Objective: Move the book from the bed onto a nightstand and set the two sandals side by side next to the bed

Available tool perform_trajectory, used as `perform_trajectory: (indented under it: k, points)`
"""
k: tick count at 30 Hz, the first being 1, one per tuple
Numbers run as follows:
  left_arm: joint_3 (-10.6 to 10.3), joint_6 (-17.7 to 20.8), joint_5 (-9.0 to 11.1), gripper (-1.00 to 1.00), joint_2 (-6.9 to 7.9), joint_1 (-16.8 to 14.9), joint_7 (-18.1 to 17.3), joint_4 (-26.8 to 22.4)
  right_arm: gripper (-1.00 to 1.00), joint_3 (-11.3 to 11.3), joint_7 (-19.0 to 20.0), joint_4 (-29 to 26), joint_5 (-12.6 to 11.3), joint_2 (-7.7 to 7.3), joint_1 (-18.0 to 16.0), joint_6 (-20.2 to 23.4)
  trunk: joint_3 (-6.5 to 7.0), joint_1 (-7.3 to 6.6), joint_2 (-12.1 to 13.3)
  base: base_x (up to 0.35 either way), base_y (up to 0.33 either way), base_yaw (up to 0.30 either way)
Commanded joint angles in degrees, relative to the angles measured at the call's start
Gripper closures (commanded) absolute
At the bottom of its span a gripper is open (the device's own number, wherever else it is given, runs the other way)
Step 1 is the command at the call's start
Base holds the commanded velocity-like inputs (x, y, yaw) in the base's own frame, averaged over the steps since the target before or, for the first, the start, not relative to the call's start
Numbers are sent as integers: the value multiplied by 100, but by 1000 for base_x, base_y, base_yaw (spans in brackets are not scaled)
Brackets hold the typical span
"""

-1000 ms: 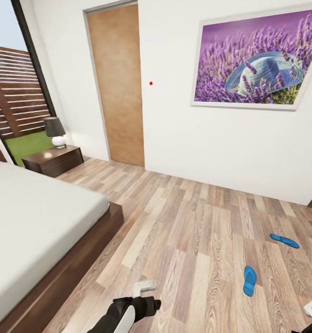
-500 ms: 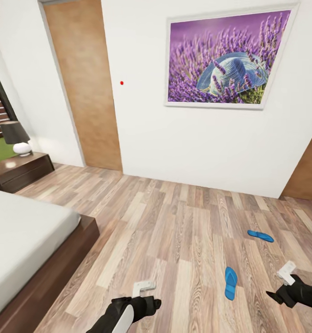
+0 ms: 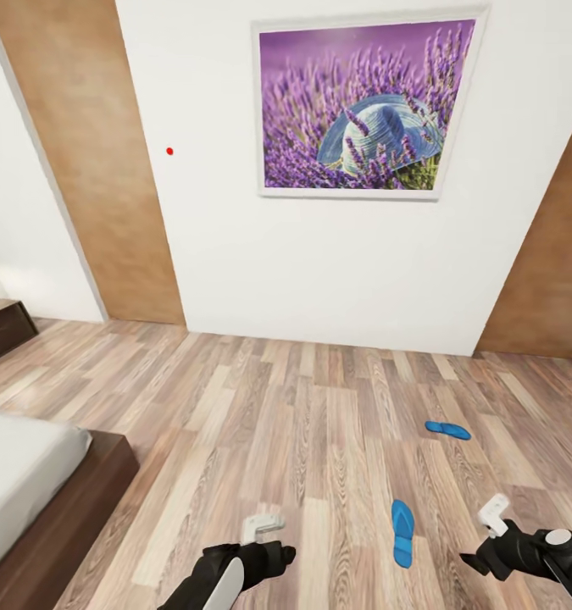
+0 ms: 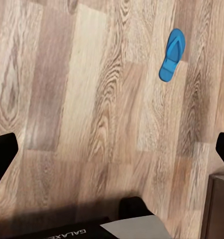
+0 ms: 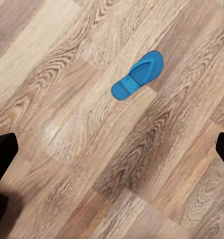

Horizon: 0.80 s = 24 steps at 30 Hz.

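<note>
Two blue sandals (image 3: 402,532) (image 3: 447,430) on wood floor (image 3: 319,424), well apart, away from bed (image 3: 31,474). Nearer sandal, long axis pointing away from robot, lies just left of right pincer (image 3: 489,542); both pincers released, empty, left pincer (image 3: 264,534) farther

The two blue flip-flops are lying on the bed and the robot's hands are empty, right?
Not quite. The two blue flip-flops are lying on the wood floor, well away from the bed, as the head view shows. The rest holds: the left gripper and right gripper hold nothing.
</note>
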Motion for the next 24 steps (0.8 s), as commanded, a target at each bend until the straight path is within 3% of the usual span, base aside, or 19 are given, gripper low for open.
perform_trajectory:
  k: [1, 8, 13, 17, 18, 24]
  points:
    - [-12, 18, 60, -100, 3, -2, 55, -11, -100, 0, 24, -9, 19, 2, -4, 33, -6, 3, -3, 329, -6, -264]
    - [-19, 41, 56, -100, 3, -2, 56, -11, -100, 8, 6, -15, 10, 10, -5, 48, -6, 3, -3, 329, -61, -264]
    - [100, 40, 58, -100, 47, 0, 89, -14, -100, 14, 7, -11, 38, 12, -5, 51, -6, 3, -3, 329, -102, -264]
    - [518, 25, 63, -100, 83, 41, 115, -36, -100, 7, -26, -8, 38, 18, -5, 59, -6, 3, -3, 329, -104, -264]
    - [518, 25, 63, -100, 83, 41, 115, -36, -100, 7, -26, -8, 38, 18, -5, 59, -6, 3, -3, 329, -105, -264]
    - [1378, 12, 71, -100, 170, 172, 119, -112, -100, -2, -148, -56, 30, 96, -12, 67, -6, 3, -3, 329, -105, -264]
